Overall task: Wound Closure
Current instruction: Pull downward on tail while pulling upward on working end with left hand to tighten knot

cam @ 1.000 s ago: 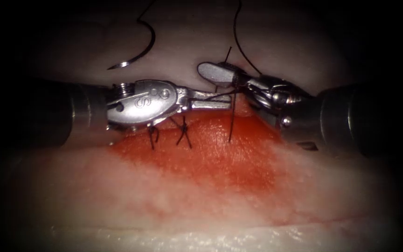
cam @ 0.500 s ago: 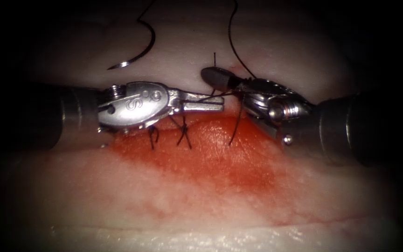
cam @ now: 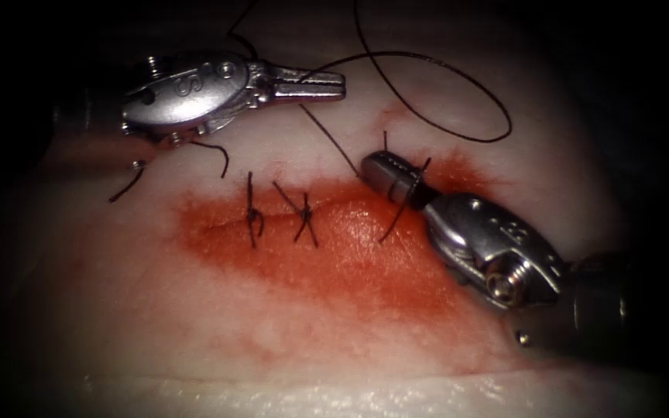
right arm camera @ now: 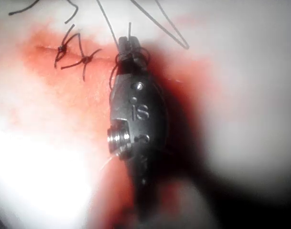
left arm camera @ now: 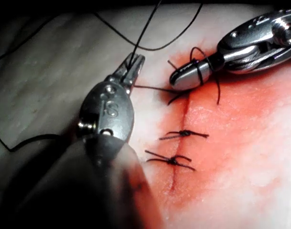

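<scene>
Left pincer [cam: 334,83] clamped on thread [cam: 427,62], up-left of cut [cam: 350,217]. Right pincer [cam: 377,166] closed, thread wound around it, over third stitch site. Two knotted stitches [cam: 303,220] done; third untied. Needle [cam: 129,186] lying free on tissue [cam: 272,340].

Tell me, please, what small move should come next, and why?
Probably draw the right tool gently away from the left tool. Its shut jaws hold a short end of the thread, with turns wrapped around them; the left tool grips the long strand, so the wraps would slide off.
</scene>
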Motion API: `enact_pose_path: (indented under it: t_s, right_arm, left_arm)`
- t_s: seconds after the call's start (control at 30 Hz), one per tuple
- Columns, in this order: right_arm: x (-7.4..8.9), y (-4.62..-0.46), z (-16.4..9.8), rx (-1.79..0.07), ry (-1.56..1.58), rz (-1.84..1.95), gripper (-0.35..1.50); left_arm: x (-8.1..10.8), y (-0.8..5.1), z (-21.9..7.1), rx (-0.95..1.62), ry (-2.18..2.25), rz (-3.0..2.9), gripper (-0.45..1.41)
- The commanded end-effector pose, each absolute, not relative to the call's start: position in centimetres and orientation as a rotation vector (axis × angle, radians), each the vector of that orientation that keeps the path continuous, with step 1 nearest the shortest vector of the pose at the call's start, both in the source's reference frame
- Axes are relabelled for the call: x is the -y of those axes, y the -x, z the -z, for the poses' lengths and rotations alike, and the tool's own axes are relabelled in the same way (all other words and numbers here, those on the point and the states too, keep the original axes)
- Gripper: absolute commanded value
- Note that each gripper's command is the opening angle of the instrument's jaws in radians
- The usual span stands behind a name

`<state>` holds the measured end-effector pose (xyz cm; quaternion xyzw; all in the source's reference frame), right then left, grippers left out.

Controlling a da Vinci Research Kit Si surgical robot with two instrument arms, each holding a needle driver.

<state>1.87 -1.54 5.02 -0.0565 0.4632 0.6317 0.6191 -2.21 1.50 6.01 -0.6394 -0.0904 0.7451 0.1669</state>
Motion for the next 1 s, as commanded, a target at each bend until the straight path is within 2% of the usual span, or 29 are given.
enact_pose_path:
  t_s: [0.03, 1.0]
  right_arm:
    - [1.7, -1.95, -5.0, -1.062, 0.134, -1.440, -0.35]
    - [2.6, -2.08, -4.6, -0.999, 0.191, -1.284, -0.35]
  left_arm:
    - [-1.6, 2.27, -6.1, 0.247, 1.815, -2.122, -0.45]
    - [-2.9, 2.44, -6.7, -0.059, 1.606, -2.247, -0.45]
